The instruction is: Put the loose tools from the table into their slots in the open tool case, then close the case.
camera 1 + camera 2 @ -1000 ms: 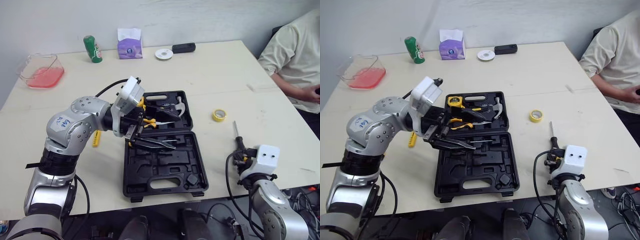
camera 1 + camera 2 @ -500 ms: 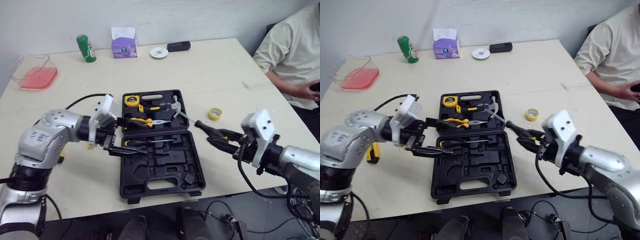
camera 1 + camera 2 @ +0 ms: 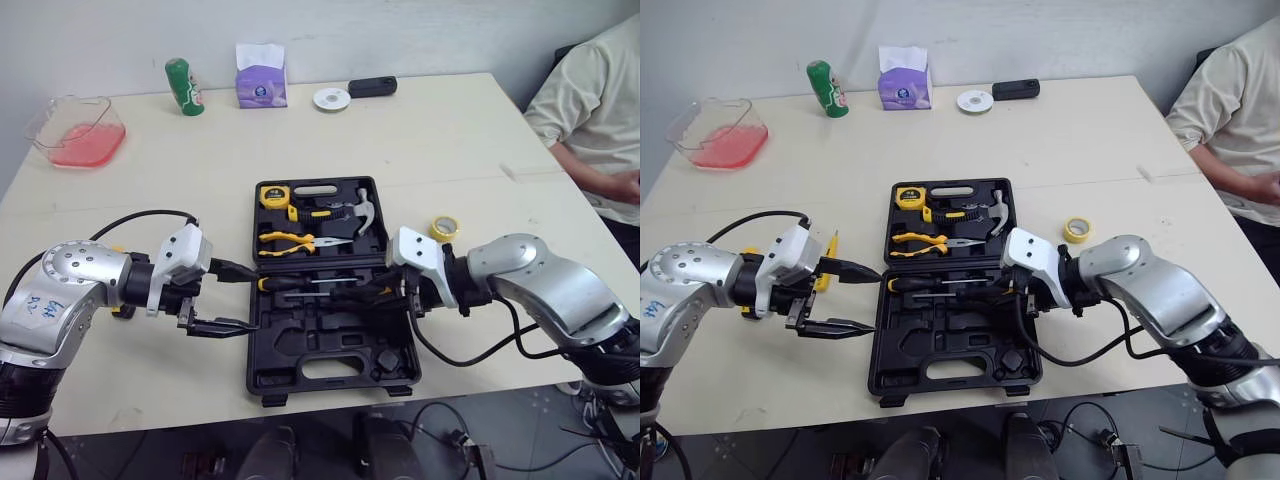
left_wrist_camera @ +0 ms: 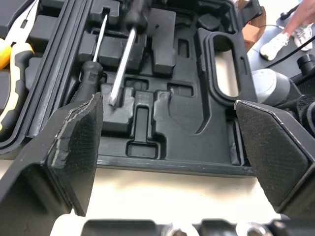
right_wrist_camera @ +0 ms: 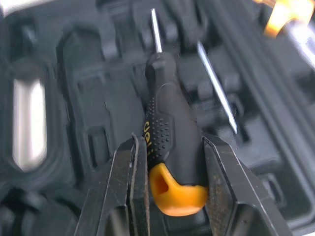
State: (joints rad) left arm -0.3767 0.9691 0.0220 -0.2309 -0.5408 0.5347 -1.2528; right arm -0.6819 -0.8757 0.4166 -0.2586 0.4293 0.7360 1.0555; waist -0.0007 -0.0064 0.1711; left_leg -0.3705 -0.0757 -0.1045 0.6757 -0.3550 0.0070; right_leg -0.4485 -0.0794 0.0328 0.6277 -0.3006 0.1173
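Right gripper [image 5: 170, 141] is clamped on the black-and-orange screwdriver [image 5: 165, 113] by its handle, low over the near half of the open tool case [image 3: 330, 345], tip pointing toward my left side. I'd level the shaft along the free groove, drop it straight, and let go only once the handle is bedded. The seated screwdriver [image 3: 300, 284] lies just beside that groove, so no sideways drift. Left gripper [image 3: 862, 298] hangs wide open and empty at the case's left edge, in line with the tip; I'd keep it clear. A yellow tool [image 3: 826, 268] lies loose by the left arm, tape roll [image 3: 443, 228] right of the case, person [image 3: 600, 120] seated at the table's right.
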